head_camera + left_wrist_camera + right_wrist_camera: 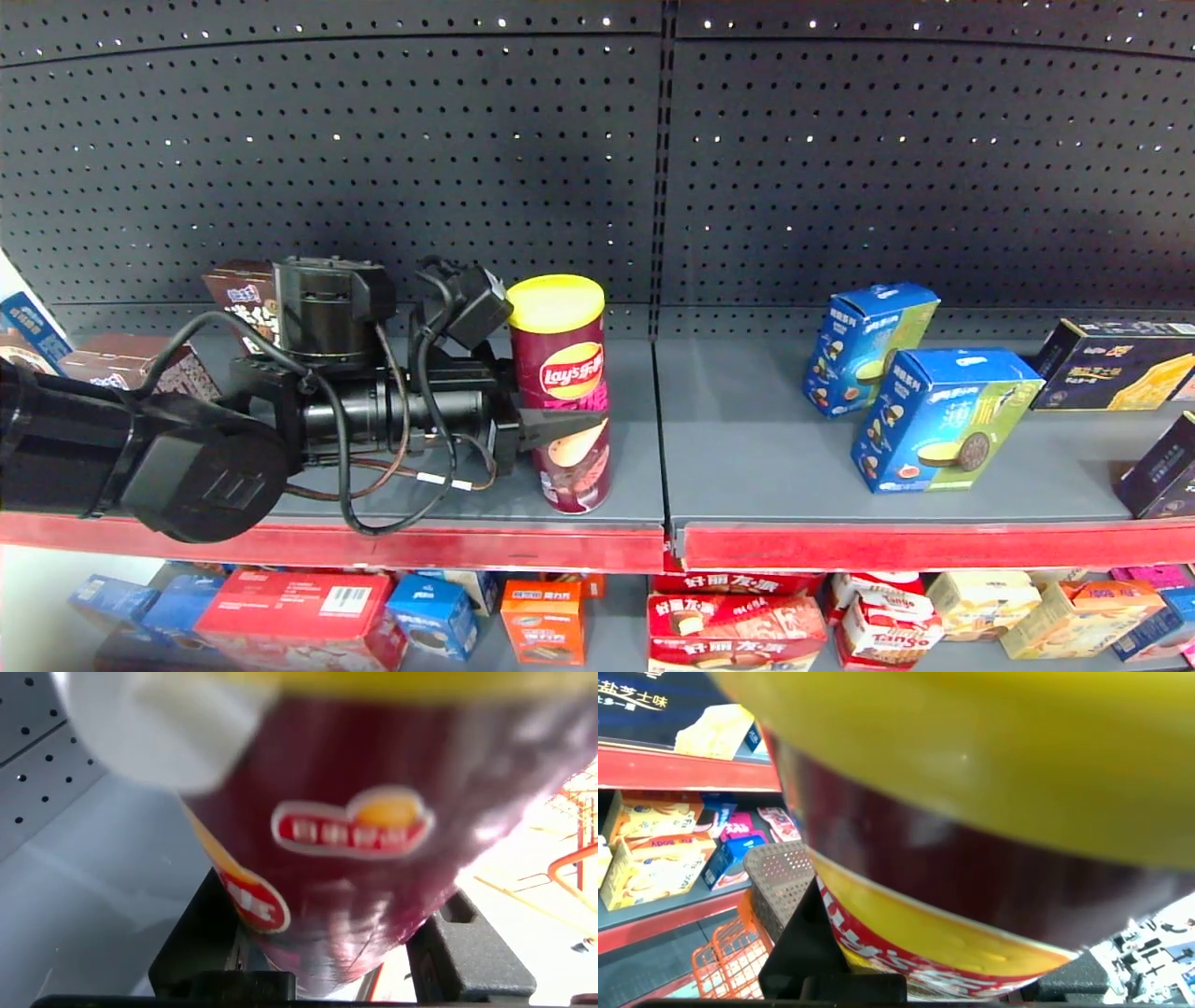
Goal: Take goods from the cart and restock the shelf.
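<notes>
Clamping upright chip can mid-body on shelf: left tool; right tool grips second can.

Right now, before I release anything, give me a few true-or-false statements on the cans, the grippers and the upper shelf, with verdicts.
1. The left gripper is closed on the chip can, which stands upright at the front of the grey shelf. True.
2. That can's lid is red. False: it is yellow.
3. Two blue boxes stand on the same shelf, to the robot's right of the can. True.
4. The right gripper is empty. False: the right wrist view shows a second can, also yellow-lidded, between its fingers.
</notes>
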Available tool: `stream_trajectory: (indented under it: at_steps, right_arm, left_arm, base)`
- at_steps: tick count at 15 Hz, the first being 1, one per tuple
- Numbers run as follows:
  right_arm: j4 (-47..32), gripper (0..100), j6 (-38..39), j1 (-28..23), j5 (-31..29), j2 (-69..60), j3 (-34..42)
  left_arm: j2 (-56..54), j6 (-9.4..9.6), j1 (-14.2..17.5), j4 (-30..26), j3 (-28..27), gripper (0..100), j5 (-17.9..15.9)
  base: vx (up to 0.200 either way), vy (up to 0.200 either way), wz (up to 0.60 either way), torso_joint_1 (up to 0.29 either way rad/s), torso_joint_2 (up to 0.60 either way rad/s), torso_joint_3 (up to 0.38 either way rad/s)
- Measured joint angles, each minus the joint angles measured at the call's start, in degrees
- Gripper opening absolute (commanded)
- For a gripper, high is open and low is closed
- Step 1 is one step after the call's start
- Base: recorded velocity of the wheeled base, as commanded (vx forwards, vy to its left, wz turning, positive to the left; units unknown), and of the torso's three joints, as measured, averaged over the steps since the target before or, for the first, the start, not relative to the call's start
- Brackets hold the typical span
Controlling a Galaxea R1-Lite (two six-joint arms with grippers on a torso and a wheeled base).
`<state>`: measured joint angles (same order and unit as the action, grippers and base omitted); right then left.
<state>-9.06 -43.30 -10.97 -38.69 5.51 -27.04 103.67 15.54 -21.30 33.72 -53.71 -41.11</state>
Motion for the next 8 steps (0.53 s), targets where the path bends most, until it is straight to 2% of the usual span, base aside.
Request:
stream_trajectory:
  at_steps: [8]
  right_arm:
    - [0.00, 0, -0.02, 0.00, 0.02, 0.00, 0.00]
  left_arm:
    - [0.99, 0.00, -0.09, 0.46, -0.54, 0, 0.41]
  base:
    - [0.000, 0.000, 0.00, 0.000, 0.00, 0.000]
